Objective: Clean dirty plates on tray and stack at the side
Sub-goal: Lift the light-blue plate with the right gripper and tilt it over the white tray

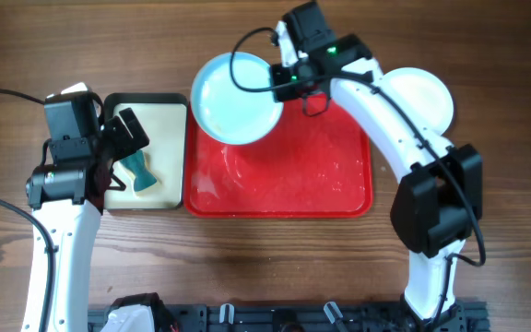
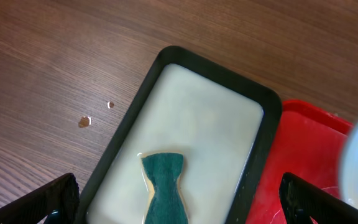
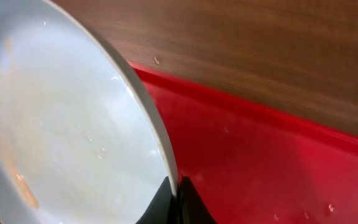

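Aqua plate point(image 1: 238, 97) overhangs the far left corner of the red tray point(image 1: 339, 198), my right claw point(image 1: 289, 83) clenched on its rim. White plate point(image 1: 427, 97) lies on the tabletop point(image 1: 247, 267). My left claw point(image 1: 123, 157) hangs released above the sponge point(image 1: 141, 175).

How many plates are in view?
2. A pale blue plate over the red tray's far-left corner, held by the right claw; a white plate on the table beside the tray. Others may be hidden.
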You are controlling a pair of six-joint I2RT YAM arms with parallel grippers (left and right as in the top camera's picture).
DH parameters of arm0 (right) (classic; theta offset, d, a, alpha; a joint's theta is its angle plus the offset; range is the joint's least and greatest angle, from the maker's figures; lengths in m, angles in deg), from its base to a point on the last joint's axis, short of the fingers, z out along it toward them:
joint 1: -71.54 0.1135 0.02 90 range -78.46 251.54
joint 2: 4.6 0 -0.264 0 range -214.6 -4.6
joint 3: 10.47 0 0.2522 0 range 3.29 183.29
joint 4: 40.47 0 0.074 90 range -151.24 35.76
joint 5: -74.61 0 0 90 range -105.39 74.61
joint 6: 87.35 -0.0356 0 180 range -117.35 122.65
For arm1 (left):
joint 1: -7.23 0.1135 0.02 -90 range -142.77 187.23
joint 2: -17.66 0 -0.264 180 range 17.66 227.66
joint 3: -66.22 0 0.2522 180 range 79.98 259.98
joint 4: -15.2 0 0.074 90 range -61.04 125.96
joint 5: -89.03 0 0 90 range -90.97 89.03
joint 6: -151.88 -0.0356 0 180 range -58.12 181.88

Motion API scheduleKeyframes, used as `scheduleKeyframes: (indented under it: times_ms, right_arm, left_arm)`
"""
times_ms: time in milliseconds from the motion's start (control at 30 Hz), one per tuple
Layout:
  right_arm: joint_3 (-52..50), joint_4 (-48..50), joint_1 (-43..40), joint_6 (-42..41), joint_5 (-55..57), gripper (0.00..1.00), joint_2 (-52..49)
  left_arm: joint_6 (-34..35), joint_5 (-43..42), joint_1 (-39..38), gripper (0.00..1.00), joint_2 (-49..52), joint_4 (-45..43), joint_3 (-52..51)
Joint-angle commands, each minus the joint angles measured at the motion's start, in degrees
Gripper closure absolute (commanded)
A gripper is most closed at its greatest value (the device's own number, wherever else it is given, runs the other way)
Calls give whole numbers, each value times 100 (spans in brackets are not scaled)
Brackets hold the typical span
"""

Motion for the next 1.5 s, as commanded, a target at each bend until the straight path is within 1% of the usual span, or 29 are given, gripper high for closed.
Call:
scheduleKeyframes:
  times_ms: [0,133,233,300,433,467,500,533,733,867,1067,1267,1300,1367,1433,1467]
  right_arm:
    - [46,511,636,-407,885,96,17]
    - [46,1517,1447,-380,1976,96,-111]
    - [46,2017,1869,-33,2791,96,-249]
    - [46,2599,2122,691,3265,96,-417]
    - [46,3582,2330,1971,3974,96,-487]
    - [46,3856,2341,2280,4076,96,-487]
    - [46,4336,2341,2855,4159,96,-487]
    - [46,4572,2339,3195,4159,96,-487]
    - [46,5807,2367,4758,4133,96,-487]
    - [46,6205,2435,5198,4127,96,-487]
    - [46,6214,2474,5440,3939,96,-487]
    - [46,6216,2472,5421,3941,96,-487]
    - [46,6216,2465,5322,3941,96,-487]
    - [46,6157,2428,4806,3945,96,-487]
    - [46,5831,2374,4000,3943,96,-487]
    - [46,5547,2339,3432,3941,96,-487]
  left_arm:
    - [-33,-31,37,0,-31,0,63]
    - [-33,-31,37,0,-31,0,63]
    - [-33,-31,37,0,-31,0,63]
    - [-33,-31,37,0,-31,0,63]
    - [-33,-31,37,0,-31,0,63]
    - [-33,-31,37,0,-31,0,63]
    - [-33,-31,37,0,-31,0,63]
    - [-33,-31,37,0,-31,0,63]
    - [-33,-31,37,0,-31,0,63]
    - [-33,-31,37,0,-31,0,63]
    - [-33,-31,37,0,-31,0,63]
    - [-33,-31,37,0,-31,0,63]
    - [-33,-31,37,0,-31,0,63]
    - [-33,-31,37,0,-31,0,63]
    - [-33,-31,37,0,-31,0,63]
    - [-33,-31,37,0,-31,0,63]
